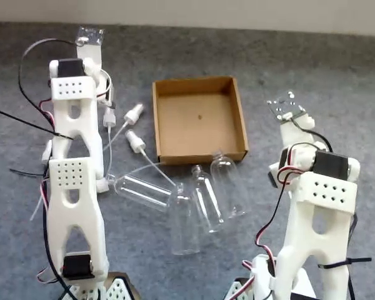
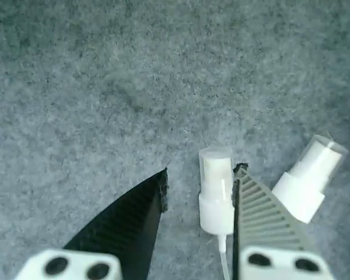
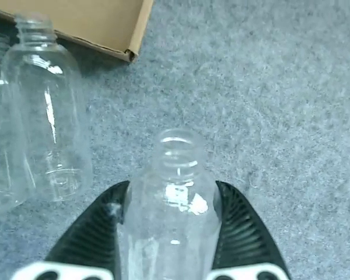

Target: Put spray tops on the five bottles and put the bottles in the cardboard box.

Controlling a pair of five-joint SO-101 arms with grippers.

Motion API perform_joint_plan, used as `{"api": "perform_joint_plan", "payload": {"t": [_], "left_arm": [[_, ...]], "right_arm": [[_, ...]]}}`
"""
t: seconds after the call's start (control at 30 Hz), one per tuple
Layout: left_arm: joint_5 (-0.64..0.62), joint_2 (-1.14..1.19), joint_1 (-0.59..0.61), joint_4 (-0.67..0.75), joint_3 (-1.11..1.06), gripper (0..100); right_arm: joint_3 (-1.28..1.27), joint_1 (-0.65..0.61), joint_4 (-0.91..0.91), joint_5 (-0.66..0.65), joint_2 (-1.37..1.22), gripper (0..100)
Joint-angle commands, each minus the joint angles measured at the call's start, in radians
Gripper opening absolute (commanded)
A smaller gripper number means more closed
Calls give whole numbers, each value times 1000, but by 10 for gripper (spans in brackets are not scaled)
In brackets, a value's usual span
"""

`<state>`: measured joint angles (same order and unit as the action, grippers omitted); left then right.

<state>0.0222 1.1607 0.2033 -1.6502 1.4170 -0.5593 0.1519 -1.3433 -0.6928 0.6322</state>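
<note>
My left gripper (image 2: 202,173) is open low over the grey carpet, with a white spray top (image 2: 216,192) lying between its fingers against the grey finger (image 2: 259,216). A second spray top (image 2: 308,178) lies just outside that finger. In the high view these spray tops (image 1: 133,114) lie left of the cardboard box (image 1: 240,119), beside the left arm. My right gripper (image 3: 170,189) is shut on a clear open-necked bottle (image 3: 174,175), right of the box, where the held bottle (image 1: 282,106) glints. Several uncapped bottles (image 1: 206,197) lie on their sides in front of the box.
The box stands open with bare floor inside. One bottle (image 3: 46,116) and the box corner (image 3: 131,35) lie close to my right gripper. Black cables (image 1: 25,122) trail around the left arm. A small clear item (image 1: 90,36) sits at the far left.
</note>
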Motion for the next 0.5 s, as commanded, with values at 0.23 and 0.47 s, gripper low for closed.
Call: {"api": "perform_joint_plan", "payload": {"t": [0.23,0.47], "left_arm": [[-28,196,-22,-11,229,136],[-31,194,-10,-14,231,45]], "right_arm": [[5,-19,-10,-11,33,4],[7,-19,-12,-11,35,5]]}}
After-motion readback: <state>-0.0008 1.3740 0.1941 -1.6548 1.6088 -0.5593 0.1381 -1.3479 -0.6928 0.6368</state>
